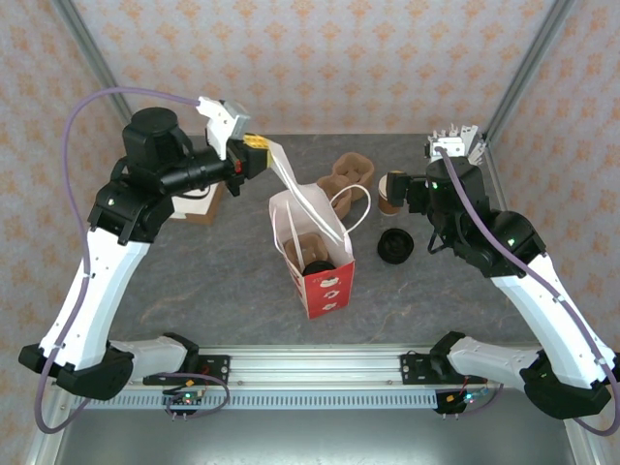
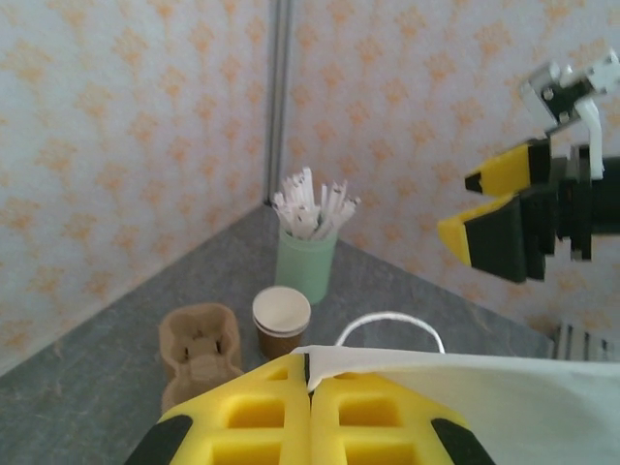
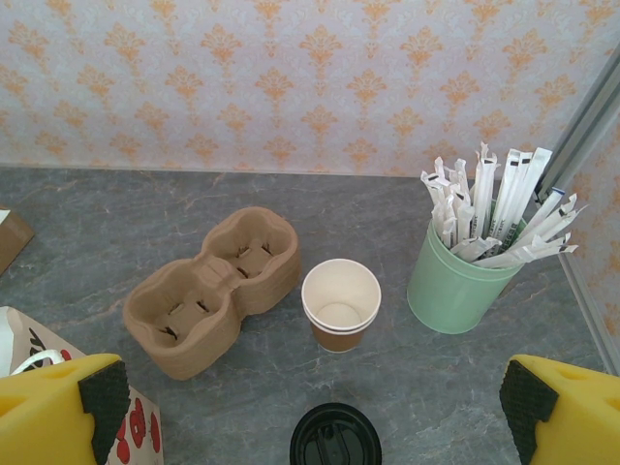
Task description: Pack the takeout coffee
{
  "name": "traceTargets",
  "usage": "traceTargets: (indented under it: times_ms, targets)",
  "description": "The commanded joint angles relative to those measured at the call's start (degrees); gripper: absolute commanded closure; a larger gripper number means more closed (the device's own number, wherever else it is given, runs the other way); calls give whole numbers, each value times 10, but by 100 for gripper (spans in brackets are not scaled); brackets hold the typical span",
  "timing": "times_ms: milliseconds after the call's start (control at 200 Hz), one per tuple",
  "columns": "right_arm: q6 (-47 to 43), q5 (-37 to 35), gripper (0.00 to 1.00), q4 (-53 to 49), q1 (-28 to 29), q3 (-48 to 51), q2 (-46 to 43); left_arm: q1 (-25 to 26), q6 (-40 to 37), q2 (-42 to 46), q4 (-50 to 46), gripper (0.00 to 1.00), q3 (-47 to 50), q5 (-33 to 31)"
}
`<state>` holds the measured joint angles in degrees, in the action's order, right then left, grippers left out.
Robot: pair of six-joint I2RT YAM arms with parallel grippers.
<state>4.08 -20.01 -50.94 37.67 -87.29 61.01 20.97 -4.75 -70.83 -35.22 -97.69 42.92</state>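
Top external view: the red-and-white paper bag [image 1: 325, 281] stands mid-table with its flap pinched tight in the left gripper [image 1: 257, 147], while the right gripper [image 2: 455, 203] hangs jaws apart to the right of the pulp carrier [image 3: 213, 291], the uncovered takeout coffee cup [image 3: 340, 308] just beside it, and the black lid [image 3: 335, 441] lying near the cup.

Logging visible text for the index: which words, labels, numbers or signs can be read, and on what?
None can be read.
Paper bag: red and white print, too small to tell any letters.
Stirrer wrappers: dark marks, too blurred to read.
Black lid: raised marks, unreadable.
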Motion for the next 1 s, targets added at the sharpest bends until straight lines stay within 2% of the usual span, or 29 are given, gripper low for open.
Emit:
traceTargets:
  times_ms: [0, 515, 996]
  targets:
    - [10, -16, 1, 3, -3, 9, 0, 9, -33, -9, -50, 100, -22, 41]
    - [9, -22, 1, -2, -2, 17, -4, 38, -102, -64, -138, 100, -25, -10]
    - [5, -32, 1, -7, -3, 22, -7, 95, -164, -152, -206, 100, -49, -129]
